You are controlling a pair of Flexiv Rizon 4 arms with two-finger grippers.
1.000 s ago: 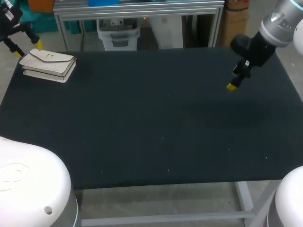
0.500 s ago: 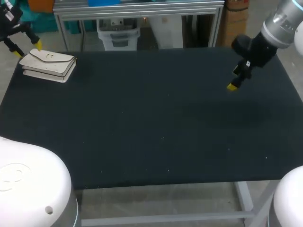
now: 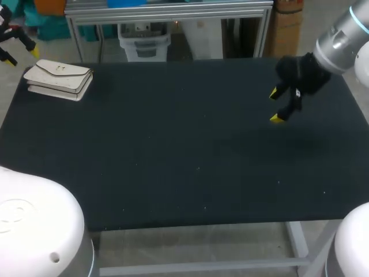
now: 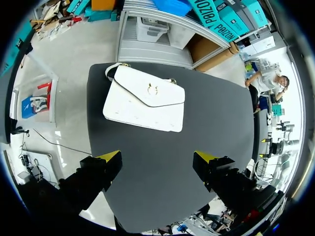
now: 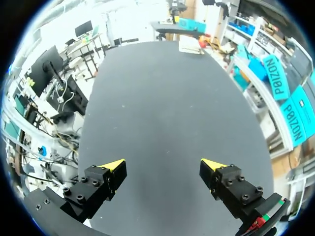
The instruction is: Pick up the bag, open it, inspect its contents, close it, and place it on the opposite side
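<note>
Broadly, a wide black matt tabletop (image 3: 190, 161) was spread beneath both claws. On it a cream-white, flat, leather-look flap handbag (image 4: 145, 98) was laid, flap side up, ahead of the left claw (image 4: 157, 157) and apart from it, not between its fingers. From the right claw (image 3: 275, 105) the handbag was well apart, at the far end of the tabletop. Both claws were held with their fingers spread wide and nothing was gripped by either; only bare tabletop was seen between the yellow tips.

The handbag was judged to be light and only half stiff: its panels would probably hold their shape, while the flap would bend freely along its fold. Its smooth skin was thought likely to slide under hard fingertips, so a pinch across the flat faces was not favoured. A firmer hold was expected at one of its long edges, taken across the thickness of the body. For opening, the pointed lip of the flap beside the small gold ring clasp (image 4: 153, 89) was judged the place to be caught. A thin strap (image 4: 109, 70) was looped at the corner farthest from the left claw, and was thought too limp to lift by with control.
</note>
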